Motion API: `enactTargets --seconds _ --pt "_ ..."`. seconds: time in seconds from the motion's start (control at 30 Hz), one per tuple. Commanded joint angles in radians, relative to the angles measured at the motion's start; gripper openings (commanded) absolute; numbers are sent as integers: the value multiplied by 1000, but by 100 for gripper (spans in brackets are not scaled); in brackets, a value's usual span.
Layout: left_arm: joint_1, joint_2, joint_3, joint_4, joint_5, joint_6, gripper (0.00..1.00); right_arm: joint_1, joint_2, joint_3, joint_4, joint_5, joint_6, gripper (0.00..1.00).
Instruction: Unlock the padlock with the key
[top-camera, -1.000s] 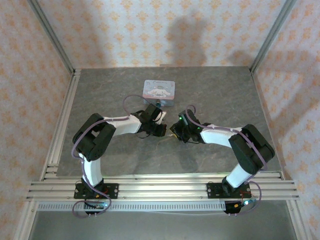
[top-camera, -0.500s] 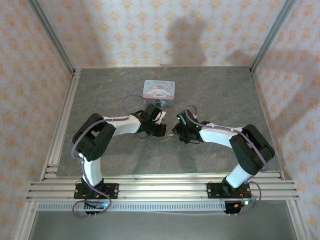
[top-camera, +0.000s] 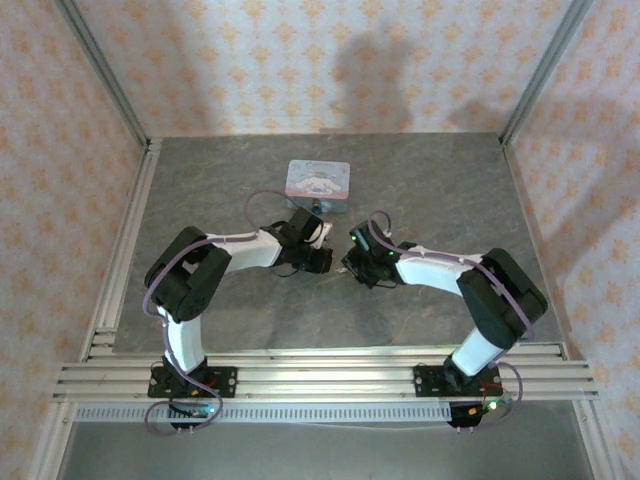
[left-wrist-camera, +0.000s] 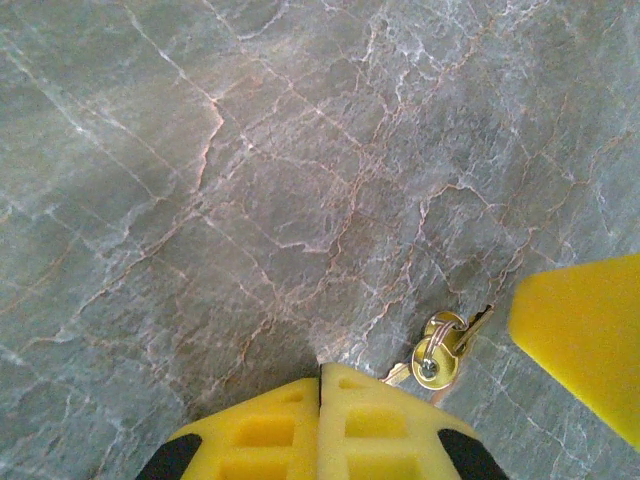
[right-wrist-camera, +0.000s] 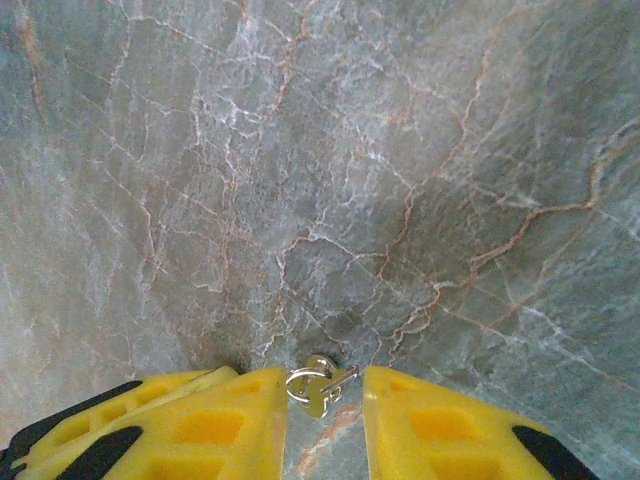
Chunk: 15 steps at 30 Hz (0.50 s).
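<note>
The key (right-wrist-camera: 320, 385) is a small brass bunch on a ring, lying flat on the grey stone table. My right gripper (right-wrist-camera: 323, 388) is open and straddles it, one yellow finger close on each side. My left gripper (left-wrist-camera: 321, 372) is shut with nothing in it, and the key (left-wrist-camera: 440, 355) lies just right of its tips. From above, both grippers (top-camera: 320, 262) (top-camera: 347, 268) meet tip to tip at the table's middle. The padlock (top-camera: 318, 207) is a tiny dark body by the near edge of the tin, behind the left gripper.
A pastel blue-pink tin (top-camera: 318, 180) with a white cartoon figure lies at the back centre of the table. Patterned walls and metal rails (top-camera: 130, 250) close in the sides. A yellow finger (left-wrist-camera: 590, 340) of the right gripper juts into the left wrist view.
The right wrist has crept slightly left and away from the base, toward the left gripper. The left arm has stayed still, and neither gripper's opening has changed.
</note>
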Motion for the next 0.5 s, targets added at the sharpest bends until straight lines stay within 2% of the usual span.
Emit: enactTargets --seconds 0.0,0.47 --pt "-7 12 -28 23 16 -1 1 10 22 32 -14 22 21 28" --pt "-7 10 -40 35 23 0 1 11 65 42 1 30 36 28"
